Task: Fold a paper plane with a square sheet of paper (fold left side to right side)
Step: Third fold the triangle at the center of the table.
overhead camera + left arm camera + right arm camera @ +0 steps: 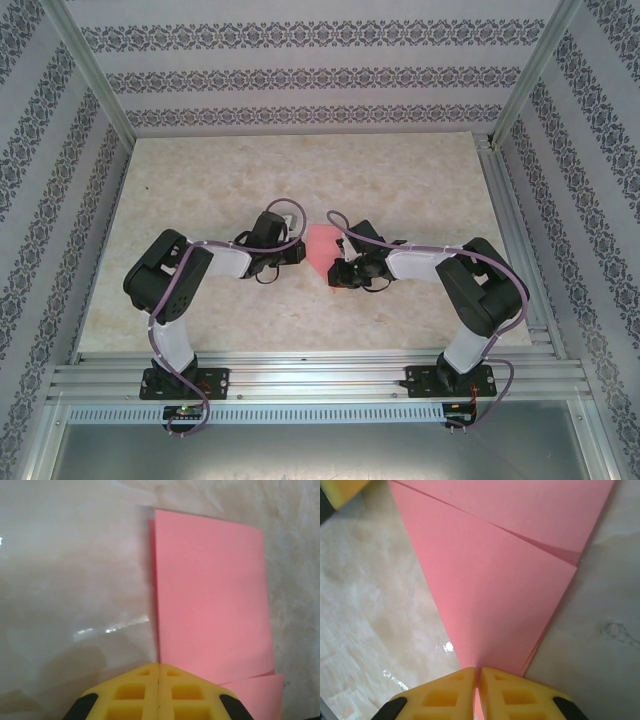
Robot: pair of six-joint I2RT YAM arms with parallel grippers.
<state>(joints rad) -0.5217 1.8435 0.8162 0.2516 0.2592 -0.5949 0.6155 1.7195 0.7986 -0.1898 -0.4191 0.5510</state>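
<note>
- Thin pink-red folded paper sheet: centre of top view, flat on beige table, between the grippers.
- Left gripper: jaws fully closed, empty, at the sheet's folded edge.
- Right gripper: jaws nearly shut, resting on the sheet's narrow end.
- Likely light, floppy, slippery; take it by edges or corners.

The sheet of paper lies on the tabletop near its middle, between the two arm ends. The left tool sits against the sheet's left edge. The right tool sits at the sheet's near right side, with the sheet's narrowing end flat under its fingertips. One folded flap lies over the layer beneath.
</note>
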